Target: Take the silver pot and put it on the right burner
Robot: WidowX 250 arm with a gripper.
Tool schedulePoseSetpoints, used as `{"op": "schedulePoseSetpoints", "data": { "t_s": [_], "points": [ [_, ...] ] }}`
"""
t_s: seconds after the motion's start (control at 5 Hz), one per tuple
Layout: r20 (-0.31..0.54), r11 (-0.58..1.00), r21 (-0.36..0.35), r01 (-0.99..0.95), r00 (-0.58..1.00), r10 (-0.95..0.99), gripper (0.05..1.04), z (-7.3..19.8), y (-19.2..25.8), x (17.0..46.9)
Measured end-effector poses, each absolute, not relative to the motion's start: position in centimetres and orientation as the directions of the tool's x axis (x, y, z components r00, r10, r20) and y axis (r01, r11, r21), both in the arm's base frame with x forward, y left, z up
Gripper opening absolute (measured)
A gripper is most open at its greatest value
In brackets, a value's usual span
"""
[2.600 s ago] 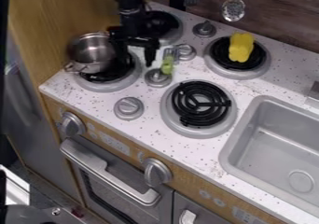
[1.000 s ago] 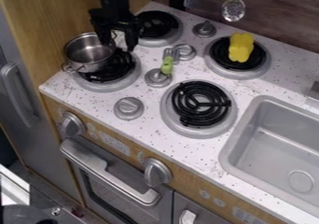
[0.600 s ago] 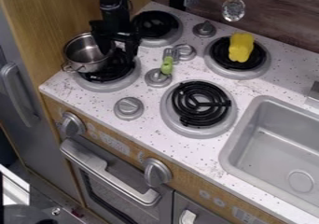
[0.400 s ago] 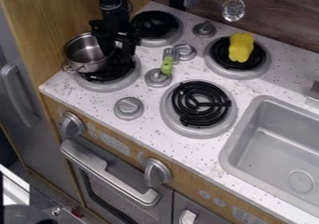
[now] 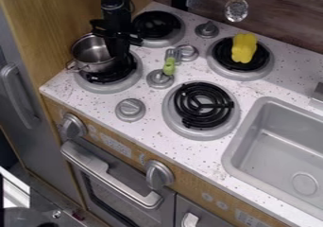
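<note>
Wood panelling [image 5: 41,22] flanks the stovetop [image 5: 95,103]. The silver pot [image 5: 91,46] is over the left front burner [image 5: 120,74], likely light, rigid and slick. I have my gripper [image 5: 118,55] closed on its thin right rim, a sound hold, though it could tilt before the right front burner [image 5: 203,105].

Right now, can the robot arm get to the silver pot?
Probably yes: its claw is right at the edge of the silver pot, and I see nothing blocking the way.

Silver pot [image 5: 92,55] | open-topped, roughly upright, over front-left burner [image 5: 110,87] | front-right burner [image 5: 203,106] | black coil, grey rim, near sink [image 5: 238,135]
</note>
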State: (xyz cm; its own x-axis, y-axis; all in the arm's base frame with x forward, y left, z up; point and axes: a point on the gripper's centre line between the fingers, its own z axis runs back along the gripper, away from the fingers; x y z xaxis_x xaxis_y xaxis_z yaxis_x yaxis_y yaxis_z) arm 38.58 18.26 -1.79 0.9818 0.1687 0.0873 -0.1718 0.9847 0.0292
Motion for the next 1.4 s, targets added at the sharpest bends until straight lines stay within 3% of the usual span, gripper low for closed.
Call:
{"op": "schedulePoseSetpoints", "data": {
  "t_s": [0.2, 0.4, 0.8, 1.4],
  "points": [
    [0.069, 0.985, 0.04, -0.169, 0.984, 0.166, 0.075, -1.9, 18.0, 38.7],
    [0.067, 0.987, 0.049, -0.152, 0.987, 0.148, 0.066, -1.9, 17.2, 39.1],
    [0.116, 0.998, 0.037, -0.052, 0.992, 0.047, 0.056, 1.4, 7.9, 40.0],
    [0.078, 0.994, 0.071, 0.082, 0.993, -0.088, 0.056, 0.0, -0.4, 37.1]
  ]
}}
